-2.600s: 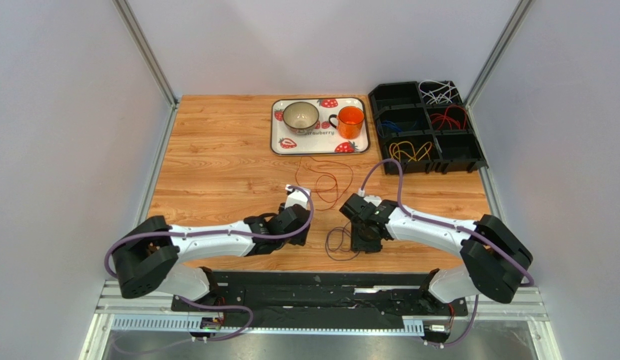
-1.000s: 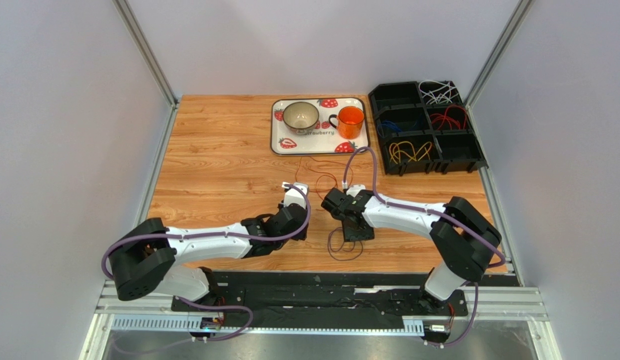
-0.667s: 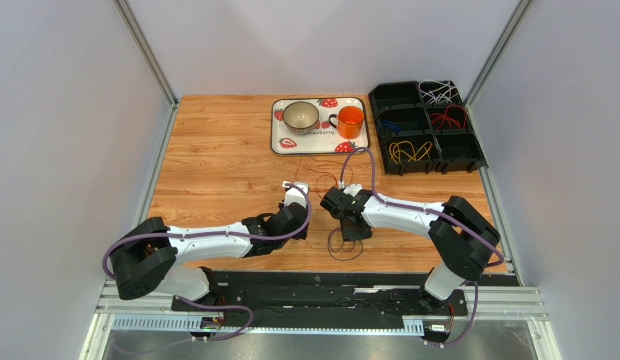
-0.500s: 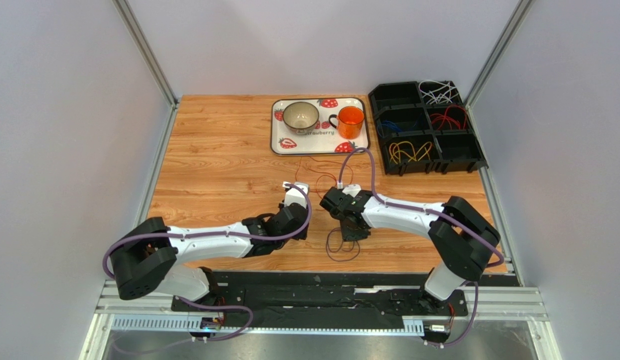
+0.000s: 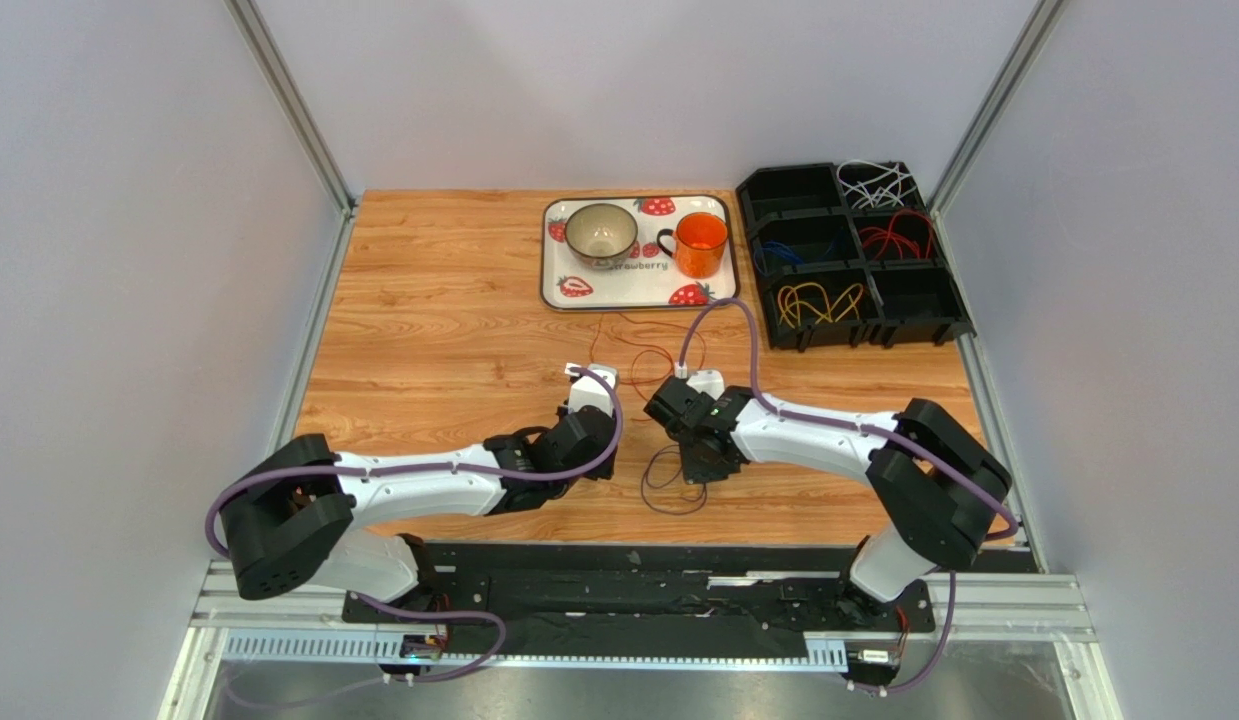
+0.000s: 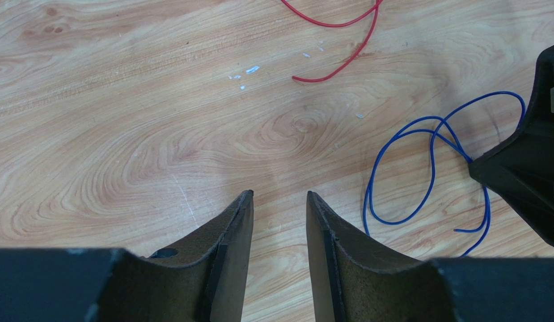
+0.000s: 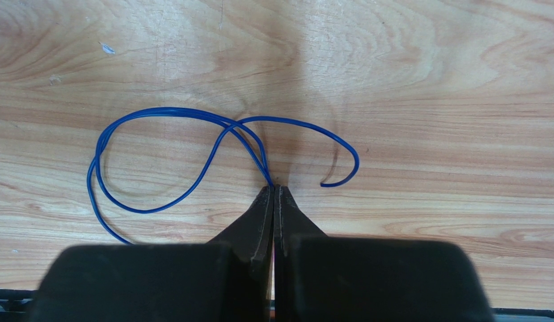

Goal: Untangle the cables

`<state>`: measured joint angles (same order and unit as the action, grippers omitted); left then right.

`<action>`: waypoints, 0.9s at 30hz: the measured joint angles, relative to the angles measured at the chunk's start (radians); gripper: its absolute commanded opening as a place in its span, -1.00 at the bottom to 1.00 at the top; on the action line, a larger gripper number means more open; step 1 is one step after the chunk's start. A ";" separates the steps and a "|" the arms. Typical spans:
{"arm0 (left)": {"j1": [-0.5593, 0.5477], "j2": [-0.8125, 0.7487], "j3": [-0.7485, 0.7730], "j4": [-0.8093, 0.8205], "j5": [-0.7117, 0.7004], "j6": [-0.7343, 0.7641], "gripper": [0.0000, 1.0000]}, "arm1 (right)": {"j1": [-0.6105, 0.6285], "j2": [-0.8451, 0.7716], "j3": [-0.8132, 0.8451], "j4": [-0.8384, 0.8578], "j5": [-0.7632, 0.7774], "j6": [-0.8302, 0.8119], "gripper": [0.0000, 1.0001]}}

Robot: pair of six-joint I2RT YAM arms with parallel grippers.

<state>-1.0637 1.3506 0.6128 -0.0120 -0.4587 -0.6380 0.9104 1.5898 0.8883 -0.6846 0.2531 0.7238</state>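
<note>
A thin blue cable lies in loose loops on the wooden table; it also shows in the top view and the left wrist view. My right gripper is shut on the blue cable where its loops cross, low over the table. A red cable lies apart from it, farther back. My left gripper is open and empty, just left of the blue cable, over bare wood.
A strawberry tray with a bowl and an orange mug stands at the back. A black compartment bin with white, blue, red and yellow cables stands at the back right.
My right gripper has shifted a little farther back and has just shut on the blue cable. The left arm has barely moved.
</note>
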 measured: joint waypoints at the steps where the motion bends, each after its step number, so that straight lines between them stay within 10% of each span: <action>1: 0.000 0.000 0.000 0.000 0.000 0.000 -0.11 | 0.000 0.000 0.000 -0.002 0.000 0.000 -1.00; 6: -0.003 0.000 0.000 0.002 0.000 0.002 -0.03 | 0.000 -0.009 0.005 -0.017 -0.002 0.000 -1.00; 13: -0.014 -0.009 -0.007 0.016 -0.007 0.010 0.77 | 0.002 -0.094 0.111 -0.155 0.031 -0.018 -1.00; 27: -0.027 -0.385 -0.281 0.206 -0.119 -0.019 0.98 | -0.127 -0.154 0.454 -0.303 0.151 -0.108 -1.00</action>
<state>-1.0912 0.9657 0.3317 0.1936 -0.5777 -0.6575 0.7830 1.4357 1.3418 -0.9874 0.4038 0.6159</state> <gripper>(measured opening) 0.990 0.005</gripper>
